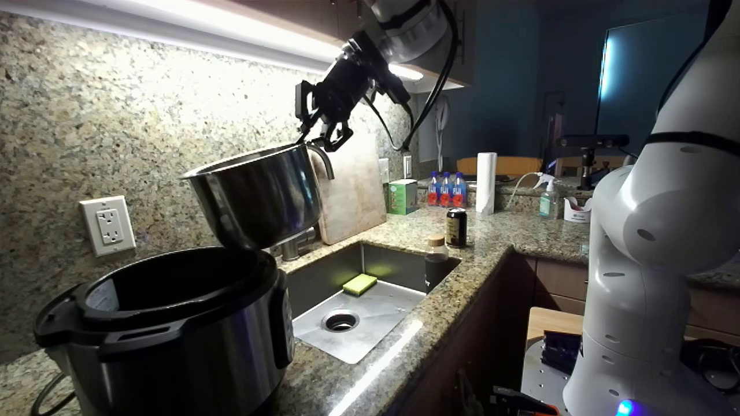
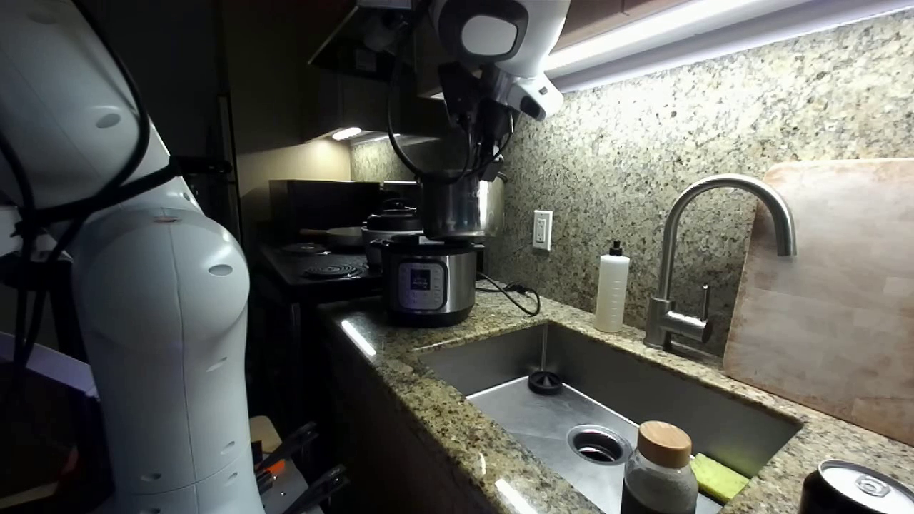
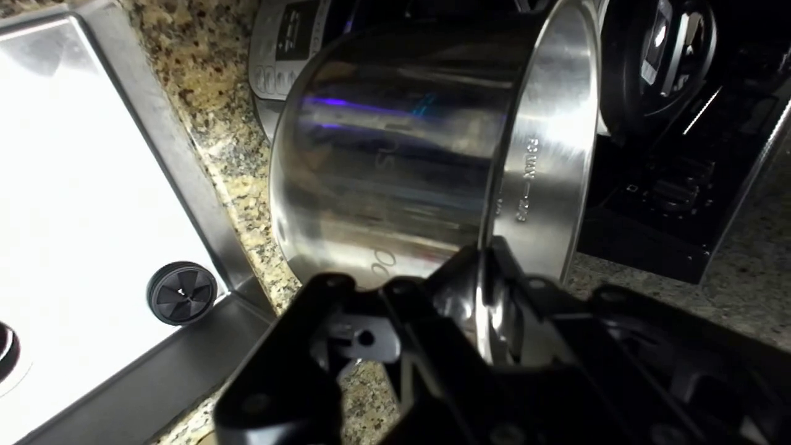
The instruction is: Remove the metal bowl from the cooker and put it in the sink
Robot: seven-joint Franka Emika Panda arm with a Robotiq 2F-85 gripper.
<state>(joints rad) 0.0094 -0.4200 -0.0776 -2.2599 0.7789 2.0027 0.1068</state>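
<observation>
Wrist view: see gripper clenched on rim of metal bowl, clamping from inside and outside. Can read MAX and 2/3 embossed on bowl's inner wall; cannot see down to inside bottom, so cannot tell contents.

In an exterior view: see bowl tilted above cooker, with gripped side higher and base just over cooker's mouth; cannot tell whether touching. Can make out pale label on cooker's inner wall, otherwise too dark to judge. In sink, find sponge and, at far end, wooden-capped bottle with hidden base.

In an exterior view: see bowl over cooker. Find round black insert in sink corner nearest cooker, near drain.
</observation>
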